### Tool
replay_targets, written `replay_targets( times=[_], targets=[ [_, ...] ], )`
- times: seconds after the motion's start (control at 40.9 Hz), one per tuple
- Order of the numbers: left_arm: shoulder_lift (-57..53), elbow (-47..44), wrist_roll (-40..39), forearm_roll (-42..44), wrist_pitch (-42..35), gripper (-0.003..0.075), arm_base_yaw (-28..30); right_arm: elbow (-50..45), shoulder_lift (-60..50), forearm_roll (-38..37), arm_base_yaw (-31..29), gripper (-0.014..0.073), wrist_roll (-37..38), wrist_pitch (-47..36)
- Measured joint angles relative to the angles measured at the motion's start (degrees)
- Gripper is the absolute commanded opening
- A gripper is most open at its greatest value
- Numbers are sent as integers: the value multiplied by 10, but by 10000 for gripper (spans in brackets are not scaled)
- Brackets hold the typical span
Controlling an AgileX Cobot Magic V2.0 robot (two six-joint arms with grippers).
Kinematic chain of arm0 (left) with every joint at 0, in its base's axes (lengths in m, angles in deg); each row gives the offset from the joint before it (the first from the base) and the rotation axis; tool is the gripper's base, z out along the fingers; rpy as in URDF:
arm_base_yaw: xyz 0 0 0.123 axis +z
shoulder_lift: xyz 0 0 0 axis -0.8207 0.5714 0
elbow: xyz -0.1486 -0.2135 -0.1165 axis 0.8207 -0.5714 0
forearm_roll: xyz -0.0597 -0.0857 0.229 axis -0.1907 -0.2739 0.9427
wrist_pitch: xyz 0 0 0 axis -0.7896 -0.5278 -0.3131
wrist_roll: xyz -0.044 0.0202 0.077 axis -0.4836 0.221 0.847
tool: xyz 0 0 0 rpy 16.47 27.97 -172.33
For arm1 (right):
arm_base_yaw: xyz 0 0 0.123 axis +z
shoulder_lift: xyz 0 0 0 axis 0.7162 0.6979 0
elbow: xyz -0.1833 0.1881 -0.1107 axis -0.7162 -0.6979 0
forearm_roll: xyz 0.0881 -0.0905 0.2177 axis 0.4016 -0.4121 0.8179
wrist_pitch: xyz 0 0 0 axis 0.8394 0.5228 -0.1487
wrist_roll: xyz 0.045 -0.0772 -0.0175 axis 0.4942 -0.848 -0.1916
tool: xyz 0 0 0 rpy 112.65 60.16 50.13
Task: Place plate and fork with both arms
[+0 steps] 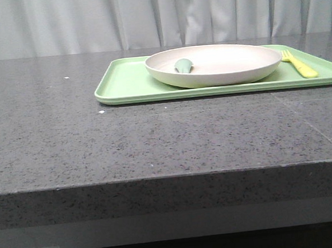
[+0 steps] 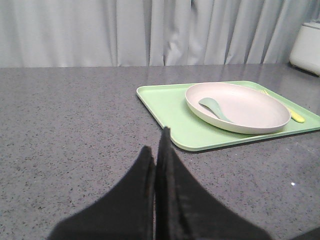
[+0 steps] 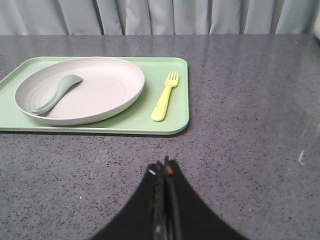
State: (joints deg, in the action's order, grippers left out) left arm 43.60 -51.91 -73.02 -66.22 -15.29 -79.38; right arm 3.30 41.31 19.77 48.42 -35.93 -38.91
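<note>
Now | plate point(image 1: 219, 68) on tray point(image 1: 122, 84) | fork point(image 3: 165, 97) beside plate, tines pointing toward curtain | left gripper point(image 2: 157, 145), right gripper point(image 3: 164, 167) pinched closed, empty

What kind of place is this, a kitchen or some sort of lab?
Probably a staged test space, not a real kitchen: a bare grey stone-look counter, a plain curtain behind, and just a green tray with tableware.

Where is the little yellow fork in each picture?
Front view: the fork lies on the green tray, right of the plate.
Left wrist view: only parts of it peek out behind the plate.
Right wrist view: it lies in full view.
Shared landmark: the tray.
</note>
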Motion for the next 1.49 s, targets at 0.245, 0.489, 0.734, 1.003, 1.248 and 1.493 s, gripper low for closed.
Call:
replay_targets(
  times=[0.245, 0.489, 0.734, 1.003, 1.248, 1.493],
  targets=[
    [0, 0, 0, 0, 0, -18, 0, 0, 0, 0, 0, -113, 0, 0],
    [0, 0, 0, 1, 0, -18, 0, 0, 0, 0, 0, -114, 0, 0],
    [0, 0, 48, -25, 0, -18, 0, 0, 0, 0, 0, -116, 0, 0],
    [0, 0, 88, -49, -4, -18, 0, 0, 0, 0, 0, -116, 0, 0],
    [-16, -30, 88, -50, -17, -18, 47, 0, 0, 0, 0, -116, 0, 0],
    [-85, -108, 88, -50, -38, -18, 154, 0, 0, 0, 0, -116, 0, 0]
  ],
)
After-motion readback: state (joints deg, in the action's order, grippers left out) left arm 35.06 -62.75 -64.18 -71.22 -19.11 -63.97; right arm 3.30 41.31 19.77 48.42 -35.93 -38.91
